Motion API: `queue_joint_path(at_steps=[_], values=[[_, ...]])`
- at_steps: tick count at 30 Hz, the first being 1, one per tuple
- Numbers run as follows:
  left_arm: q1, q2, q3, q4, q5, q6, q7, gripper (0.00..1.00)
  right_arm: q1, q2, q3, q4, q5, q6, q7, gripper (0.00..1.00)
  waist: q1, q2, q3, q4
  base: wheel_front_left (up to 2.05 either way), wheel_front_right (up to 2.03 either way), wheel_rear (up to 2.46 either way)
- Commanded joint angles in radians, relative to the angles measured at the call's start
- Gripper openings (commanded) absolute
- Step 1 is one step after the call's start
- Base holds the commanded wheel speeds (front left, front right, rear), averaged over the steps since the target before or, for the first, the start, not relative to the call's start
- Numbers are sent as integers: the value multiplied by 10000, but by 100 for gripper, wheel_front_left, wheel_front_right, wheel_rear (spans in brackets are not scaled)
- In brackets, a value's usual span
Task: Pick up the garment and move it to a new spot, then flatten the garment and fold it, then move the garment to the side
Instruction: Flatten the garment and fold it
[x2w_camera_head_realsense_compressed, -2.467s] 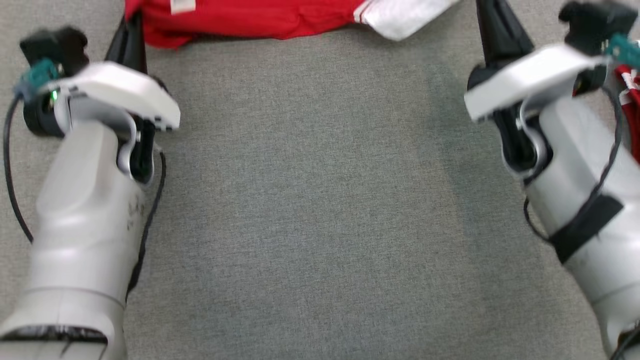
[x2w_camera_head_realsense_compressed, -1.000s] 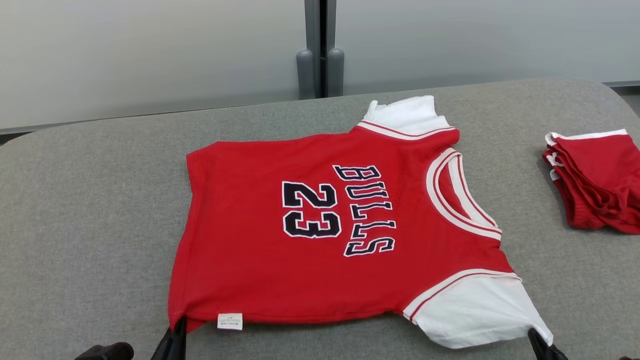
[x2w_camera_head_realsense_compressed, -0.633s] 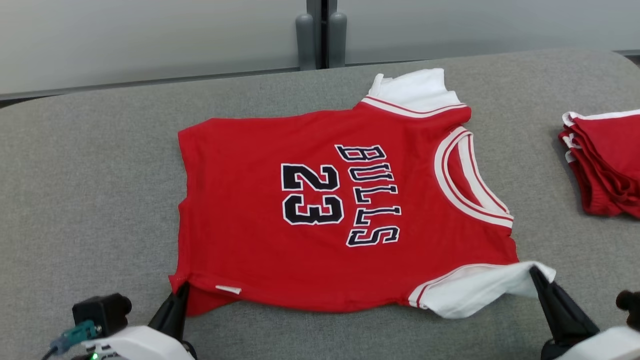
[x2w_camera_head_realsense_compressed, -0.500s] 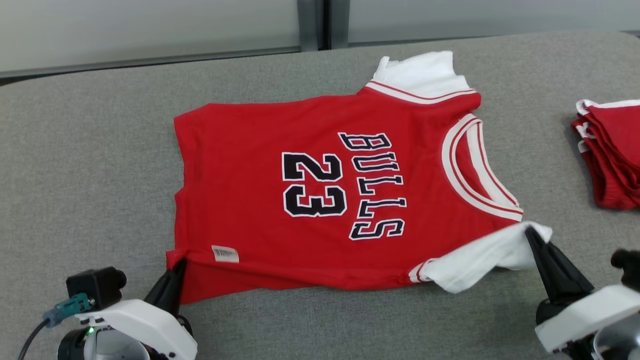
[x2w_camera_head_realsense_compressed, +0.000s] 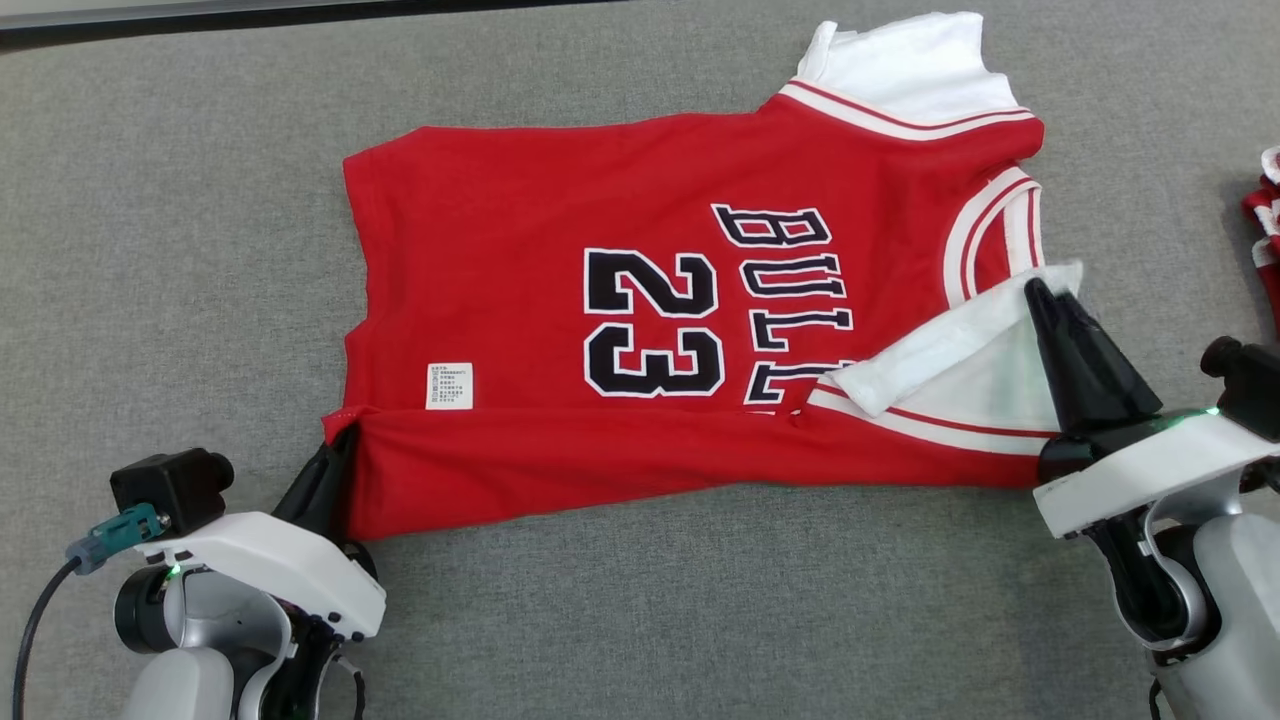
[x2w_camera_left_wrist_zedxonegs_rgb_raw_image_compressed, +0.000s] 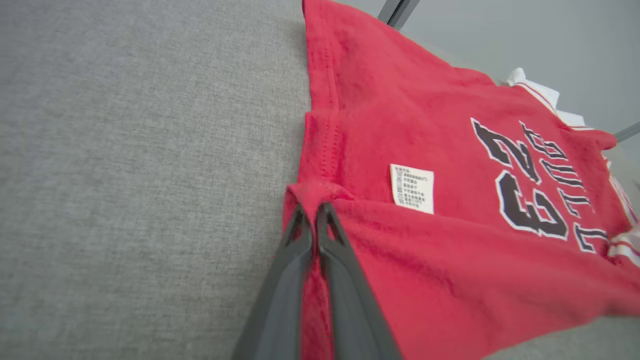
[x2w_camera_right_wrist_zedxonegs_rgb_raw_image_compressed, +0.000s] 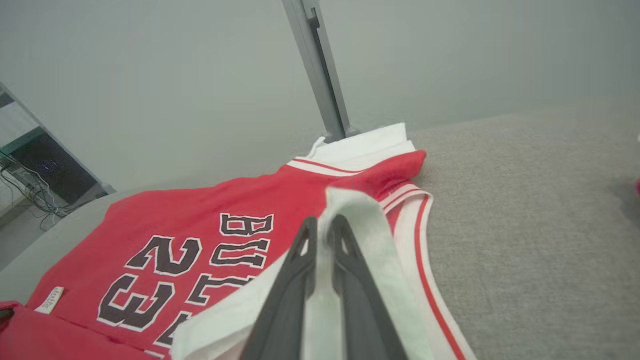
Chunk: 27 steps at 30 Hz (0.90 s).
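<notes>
One jersey (x2w_camera_head_realsense_compressed: 520, 250), two end effectors (x2w_camera_head_realsense_compressed: 342, 435) (x2w_camera_head_realsense_compressed: 1037, 288), one care label (x2w_camera_head_realsense_compressed: 449, 386).

Grey woven tabletop (x2w_camera_head_realsense_compressed: 640, 620); on its far side, pale grey wall panels (x2w_camera_right_wrist_zedxonegs_rgb_raw_image_compressed: 150, 75) meet at a metal post (x2w_camera_right_wrist_zedxonegs_rgb_raw_image_compressed: 320, 75).

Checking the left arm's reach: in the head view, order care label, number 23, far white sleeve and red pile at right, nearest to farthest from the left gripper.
From the left gripper:
1. care label, just right of it.
2. number 23, middle of the jersey.
3. far white sleeve, top.
4. red pile, right edge.
</notes>
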Motion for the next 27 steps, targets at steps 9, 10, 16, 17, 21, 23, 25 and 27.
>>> queue_joint_path(at_steps=[9,10,16,17,21,23,25,27], values=[[-1,-241,-98,-26,801,149,-2339,100,197,-86,-320,127,-952,0,-2092,100,0,0,50,64,0,0,0],[29,-292,-138,-95,932,231,-2698,100,319,33,-564,-19,-1254,2,-2156,100,0,0,11,67,0,0,0],[34,-417,-266,-284,1761,569,-4623,100,1358,724,-1828,-1177,-2889,0,-2264,100,0,0,-322,21,0,0,0],[46,-419,-276,-315,1940,603,-4788,100,1584,819,-1935,-1318,-3065,0,-2265,100,0,0,-422,5,0,0,0],[480,-366,-324,-274,2486,768,-5030,100,2509,1142,-2212,-1873,-3574,0,-2083,100,0,0,-875,-117,0,0,0],[741,-315,-359,-203,2709,840,-5056,100,2939,1247,-2251,-2083,-3680,0,-1928,100,0,0,-1095,-190,0,0,0],[1052,-308,-398,-96,2832,867,-5080,100,3344,1305,-2251,-2218,-3743,0,-1743,100,0,0,-1302,-235,0,0,0],[1322,-275,-443,9,2871,869,-5081,100,3634,1346,-2250,-2358,-3740,0,-1635,100,0,0,-1438,-260,0,0,0]])
